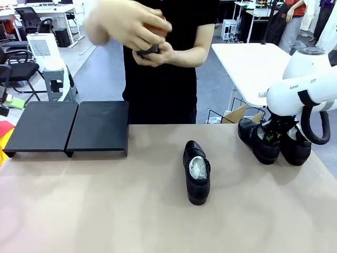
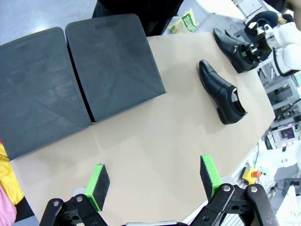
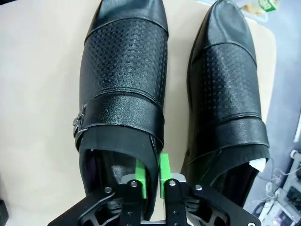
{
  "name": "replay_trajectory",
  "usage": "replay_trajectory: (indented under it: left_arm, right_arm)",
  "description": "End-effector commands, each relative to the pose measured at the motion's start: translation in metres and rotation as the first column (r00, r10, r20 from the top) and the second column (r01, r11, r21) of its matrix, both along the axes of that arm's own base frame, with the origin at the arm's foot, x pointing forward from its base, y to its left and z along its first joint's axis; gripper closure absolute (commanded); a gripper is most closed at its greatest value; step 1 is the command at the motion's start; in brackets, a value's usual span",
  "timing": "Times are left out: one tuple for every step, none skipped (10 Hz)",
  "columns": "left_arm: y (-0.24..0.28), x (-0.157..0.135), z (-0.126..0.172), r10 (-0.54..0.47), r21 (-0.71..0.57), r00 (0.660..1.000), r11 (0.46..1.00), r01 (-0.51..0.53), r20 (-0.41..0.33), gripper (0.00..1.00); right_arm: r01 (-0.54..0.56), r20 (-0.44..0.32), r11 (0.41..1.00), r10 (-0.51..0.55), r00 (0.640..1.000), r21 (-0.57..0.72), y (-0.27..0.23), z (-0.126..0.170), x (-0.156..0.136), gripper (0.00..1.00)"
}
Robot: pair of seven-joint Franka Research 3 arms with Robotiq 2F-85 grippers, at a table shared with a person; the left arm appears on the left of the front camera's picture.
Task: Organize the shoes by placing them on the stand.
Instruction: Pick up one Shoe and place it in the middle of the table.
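Far right on the table (image 1: 105, 211), our right gripper (image 3: 152, 175) pinches one shoe (image 3: 126, 70) by its collar; we should lift straight up, clear its neighbour (image 3: 225, 84), then carry it left to the stand (image 1: 100, 126).

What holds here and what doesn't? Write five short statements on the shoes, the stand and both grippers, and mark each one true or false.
1. The stand bears no shoes. True.
2. The left gripper holds a shoe. False: its jaws stand open over the bare table.
3. The right gripper pinches the side wall of the buckled shoe, one finger inside the opening. True.
4. The lone shoe lies on the stand. False: it lies mid-table, apart from the stand.
5. The buckled shoe stands by itself. False: a second shoe stands right beside it.
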State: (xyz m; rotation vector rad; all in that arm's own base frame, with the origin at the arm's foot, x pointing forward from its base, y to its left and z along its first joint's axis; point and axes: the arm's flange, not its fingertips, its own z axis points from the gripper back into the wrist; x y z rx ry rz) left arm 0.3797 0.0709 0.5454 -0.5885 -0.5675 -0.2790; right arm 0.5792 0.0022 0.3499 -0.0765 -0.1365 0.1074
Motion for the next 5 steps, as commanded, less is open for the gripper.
replay_trajectory:
  left_arm:
    - [0.0016, 0.0005, 0.0003, -0.014, -0.006, 1.000, 1.000, 0.014, 0.012, 0.00]
    - [0.0016, 0.0005, 0.0003, -0.014, -0.006, 1.000, 1.000, 0.014, 0.012, 0.00]
    - [0.0016, 0.0005, 0.0003, -0.014, -0.006, 1.000, 1.000, 0.014, 0.012, 0.00]
    - [0.0016, 0.0005, 0.0003, -0.014, -0.006, 1.000, 1.000, 0.014, 0.012, 0.00]
    - [0.0016, 0.0005, 0.0003, -0.014, -0.006, 1.000, 1.000, 0.014, 0.012, 0.00]
  right_arm:
    - [-0.019, -0.002, 0.999, 0.019, 1.000, 0.050, -0.0028, -0.0021, 0.0024, 1.00]
    - [-0.017, -0.020, 0.997, 0.019, 1.000, 0.074, -0.0033, -0.0043, 0.0031, 1.00]
    - [-0.015, -0.032, 0.996, 0.018, 0.999, 0.088, -0.0035, -0.0083, 0.0019, 1.00]
    - [-0.009, -0.041, 0.995, 0.013, 0.999, 0.101, -0.0041, -0.0102, 0.0013, 1.00]
    - [0.024, -0.065, 0.991, -0.016, 0.998, 0.130, -0.0059, -0.0072, 0.0005, 1.00]
